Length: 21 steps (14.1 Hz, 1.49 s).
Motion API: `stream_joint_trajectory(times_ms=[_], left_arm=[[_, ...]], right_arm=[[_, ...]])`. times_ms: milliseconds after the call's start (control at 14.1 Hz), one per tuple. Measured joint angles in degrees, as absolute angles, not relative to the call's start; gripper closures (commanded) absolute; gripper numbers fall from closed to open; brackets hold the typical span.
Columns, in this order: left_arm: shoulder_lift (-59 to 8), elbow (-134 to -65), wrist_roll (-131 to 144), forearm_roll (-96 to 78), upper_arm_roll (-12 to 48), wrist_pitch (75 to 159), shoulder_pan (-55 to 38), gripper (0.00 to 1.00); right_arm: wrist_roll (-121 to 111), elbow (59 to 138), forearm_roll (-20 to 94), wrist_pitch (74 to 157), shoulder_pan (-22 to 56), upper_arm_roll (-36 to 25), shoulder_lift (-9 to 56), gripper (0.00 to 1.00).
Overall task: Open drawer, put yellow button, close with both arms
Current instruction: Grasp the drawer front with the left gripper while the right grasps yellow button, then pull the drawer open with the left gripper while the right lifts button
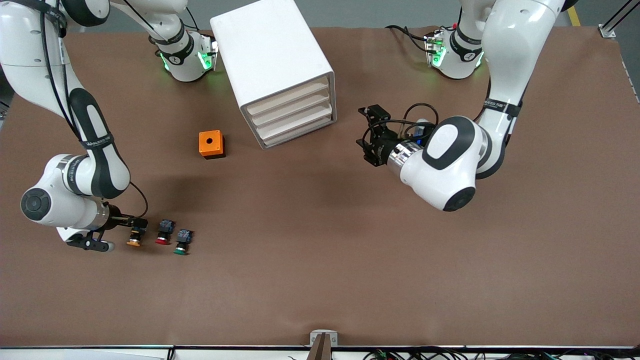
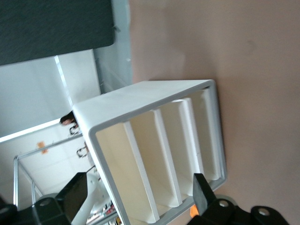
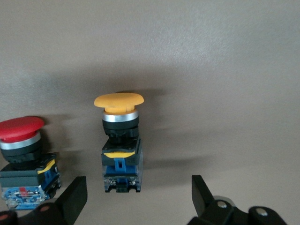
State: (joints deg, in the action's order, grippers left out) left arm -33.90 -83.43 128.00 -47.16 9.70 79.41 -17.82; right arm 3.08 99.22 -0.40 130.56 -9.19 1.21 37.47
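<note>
The yellow button [image 1: 135, 236] lies on its side on the brown table, near the right arm's end. My right gripper [image 1: 125, 233] is low at the button, open, with a finger to each side of its black-blue body [image 3: 121, 161]; the fingers [image 3: 77, 197] do not touch it. The white cabinet [image 1: 270, 55] stands between the arm bases. Its top drawer [image 1: 289, 97] is shut, like the three below it. My left gripper [image 1: 365, 131] hovers open in front of the drawers, a short way off. In the left wrist view the top drawer [image 2: 117, 173] shows between the open fingers [image 2: 200, 190].
A red-capped button [image 1: 164, 233] and a green-capped button [image 1: 182, 242] lie in a row beside the yellow one. An orange box [image 1: 211, 144] with a hole in its top sits beside the cabinet, toward the right arm's end.
</note>
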Motion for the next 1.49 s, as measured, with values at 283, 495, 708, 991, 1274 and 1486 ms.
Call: stream_joint_trajectory(times_ms=[283,495,708,991,1274,1486], left_arm=[[-36.5,-83.4,134.9,-52.0,9.8,79.3,-20.5,0.23],[-38.0,-83.3,135.3,-52.6,9.9,79.3,-23.7,0.24],[-40.0,-82.7,135.3,-54.0,9.9,79.4,-26.8,0.24],[-42.9,-82.2,135.3,-56.1,9.9,80.9,-29.3,0.38],[-44.4,-82.0,135.3,-58.5,9.9,81.7,-31.2,0.40],[-44.9,-82.0,135.3,-59.3,9.9,83.4,-32.7,0.75]], right_arm=[[3.1,99.2,0.3,130.5,-9.2,1.4,37.6,0.56],[3.1,99.2,0.4,130.4,-9.2,1.5,37.6,0.77],[3.1,99.2,0.5,130.3,-9.2,1.5,37.6,0.96],[3.1,98.3,0.5,130.3,-9.2,1.7,37.6,1.00],[5.8,93.8,0.9,121.2,-8.4,2.3,36.8,1.00],[11.0,90.8,1.7,113.0,-6.6,2.5,34.6,1.00]])
